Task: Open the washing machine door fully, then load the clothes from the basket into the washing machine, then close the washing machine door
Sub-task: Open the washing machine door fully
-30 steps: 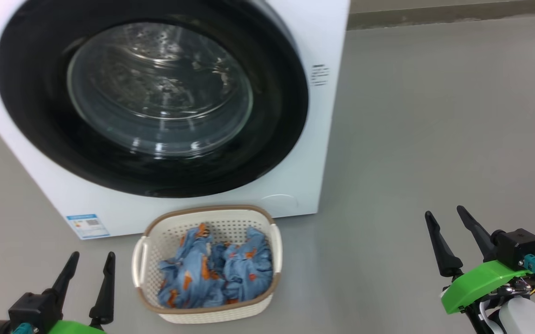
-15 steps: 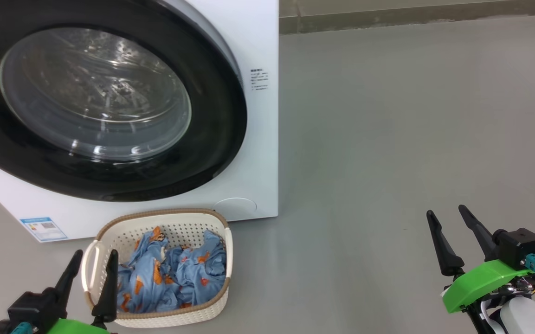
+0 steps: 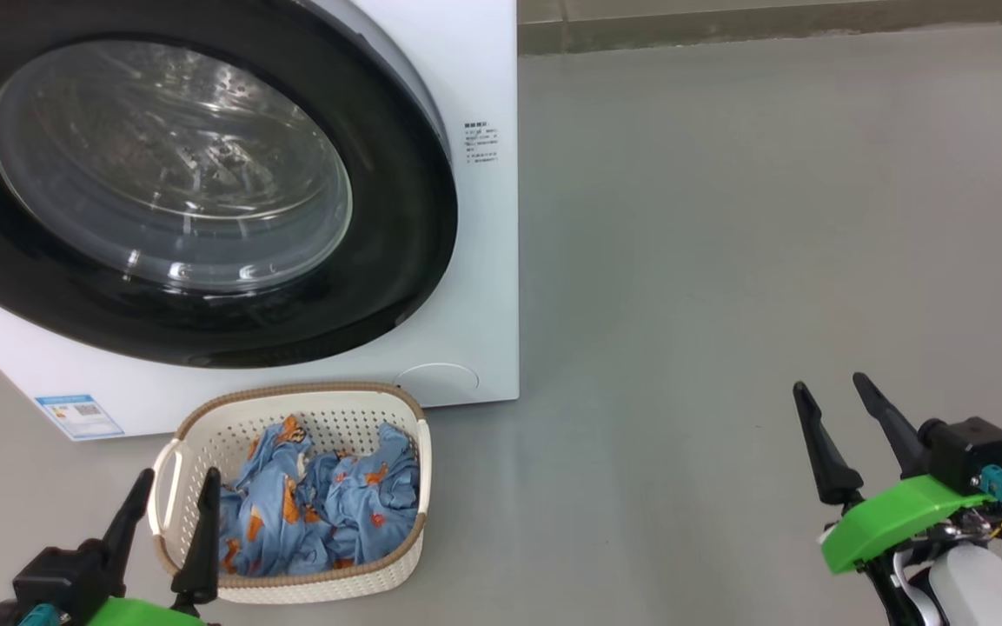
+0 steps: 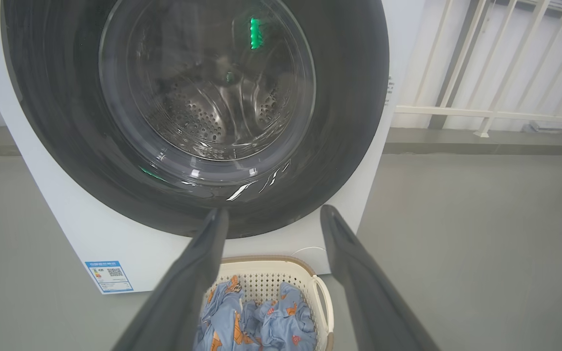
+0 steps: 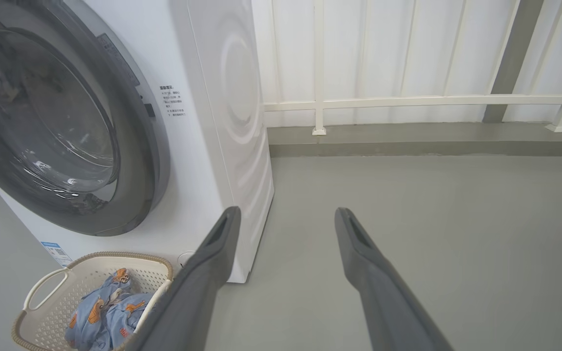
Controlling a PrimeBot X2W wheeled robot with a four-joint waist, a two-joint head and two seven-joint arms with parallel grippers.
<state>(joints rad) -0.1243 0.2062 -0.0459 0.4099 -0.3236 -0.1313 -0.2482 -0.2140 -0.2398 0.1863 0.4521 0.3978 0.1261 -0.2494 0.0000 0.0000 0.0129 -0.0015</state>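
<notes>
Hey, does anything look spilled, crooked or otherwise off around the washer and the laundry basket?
Nothing stands out. The washing machine door looks shut and intact, the basket sits upright on the floor before the washing machine, and the clothes lie bunched inside it, none spilled onto the floor.

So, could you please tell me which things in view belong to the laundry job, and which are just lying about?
Job in hand: washing machine door, washing machine, clothes, basket.
Just there: white railing, grey floor.
</notes>
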